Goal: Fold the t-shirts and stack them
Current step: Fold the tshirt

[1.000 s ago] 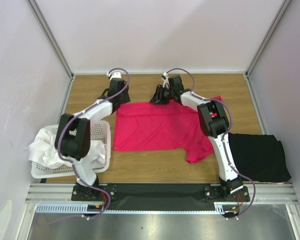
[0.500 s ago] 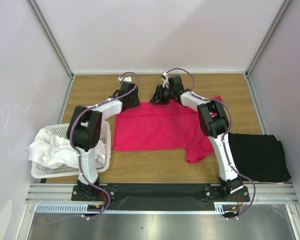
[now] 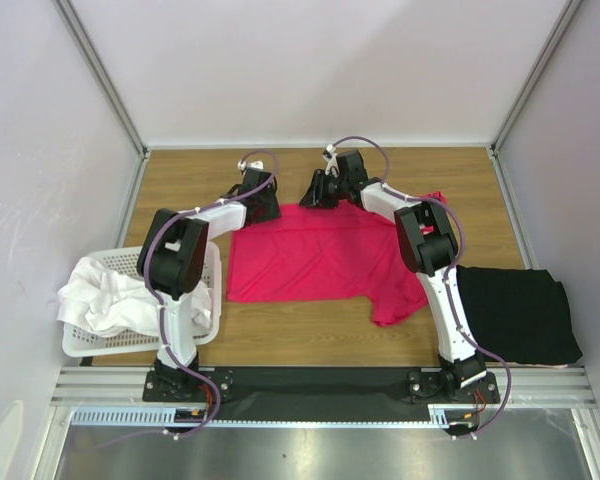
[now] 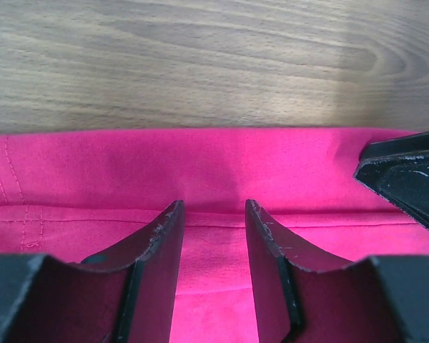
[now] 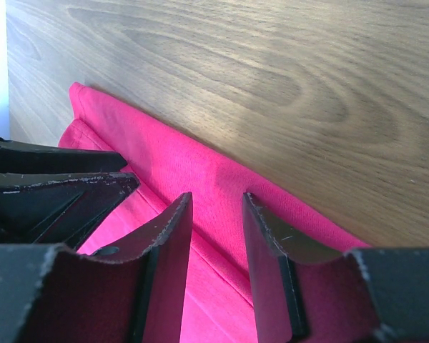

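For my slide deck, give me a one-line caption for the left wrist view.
Left end effector, jaws open, poised over the hem of the pink t-shirt on the wooden table.

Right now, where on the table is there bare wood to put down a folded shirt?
Bare wood: the near strip between the pink shirt, the basket and the black shirt; the far right corner behind the black shirt; the far left corner beyond the basket. Crowded: the pink shirt's far edge, under the left gripper and right gripper.
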Motion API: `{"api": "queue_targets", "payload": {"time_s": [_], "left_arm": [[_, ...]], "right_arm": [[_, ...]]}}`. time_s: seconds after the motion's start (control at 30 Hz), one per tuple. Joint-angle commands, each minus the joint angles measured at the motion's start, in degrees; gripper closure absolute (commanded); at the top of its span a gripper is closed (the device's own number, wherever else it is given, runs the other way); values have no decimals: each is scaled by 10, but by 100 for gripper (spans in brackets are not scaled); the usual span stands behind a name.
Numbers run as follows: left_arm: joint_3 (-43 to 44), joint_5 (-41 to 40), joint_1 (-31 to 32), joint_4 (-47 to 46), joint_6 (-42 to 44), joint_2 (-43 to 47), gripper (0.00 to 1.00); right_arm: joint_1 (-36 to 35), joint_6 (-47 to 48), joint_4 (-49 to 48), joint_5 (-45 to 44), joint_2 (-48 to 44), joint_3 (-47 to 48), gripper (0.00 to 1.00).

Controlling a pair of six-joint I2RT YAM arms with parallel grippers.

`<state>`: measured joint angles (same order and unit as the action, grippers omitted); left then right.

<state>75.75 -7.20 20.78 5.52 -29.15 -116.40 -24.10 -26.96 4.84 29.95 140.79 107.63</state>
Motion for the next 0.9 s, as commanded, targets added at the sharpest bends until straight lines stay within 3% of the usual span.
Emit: {"api": "queue_targets", "payload": {"time_s": [0.0, 0.87], "left_arm": [[0, 10, 0, 5, -10, -1, 55], [-122, -18, 1, 118, -19, 170, 56]], "right_arm": [[0, 13, 32, -38, 3, -8, 60], [0, 13, 40, -53, 2, -11, 61]]}}
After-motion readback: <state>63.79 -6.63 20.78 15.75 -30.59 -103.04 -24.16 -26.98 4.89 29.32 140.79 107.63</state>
